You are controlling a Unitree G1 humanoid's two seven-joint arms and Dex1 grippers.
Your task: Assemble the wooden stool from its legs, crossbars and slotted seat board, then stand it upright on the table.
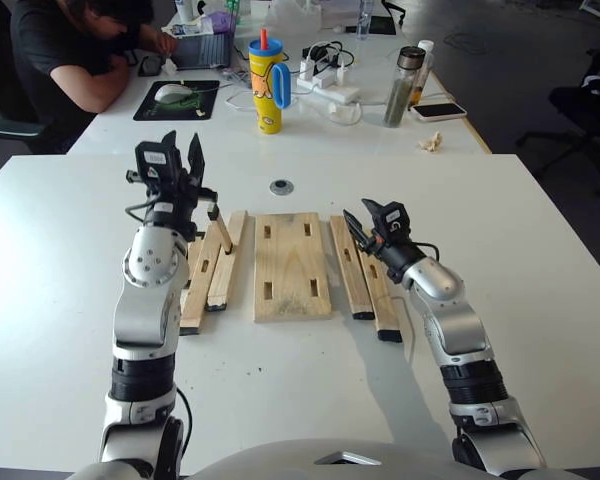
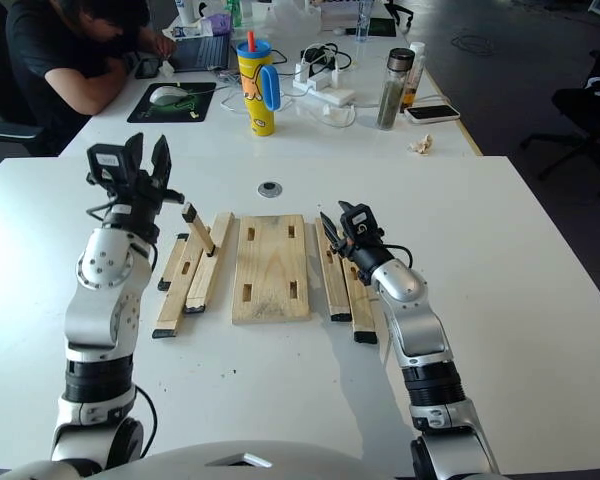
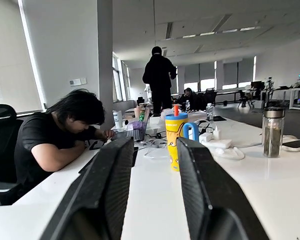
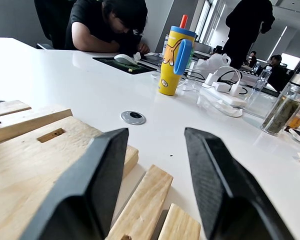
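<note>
No text, number or sign clear enough to read. Small white label (image 1: 155,157) on the back of the left gripper (image 1: 181,142), its print too fine to make out. Cartoon figure on the side of the yellow cup (image 1: 267,88) on the far tabletop (image 1: 380,135), with no lettering legible. Pale plate (image 3: 77,81) on the pillar in the room behind, its marks too small to tell.
</note>
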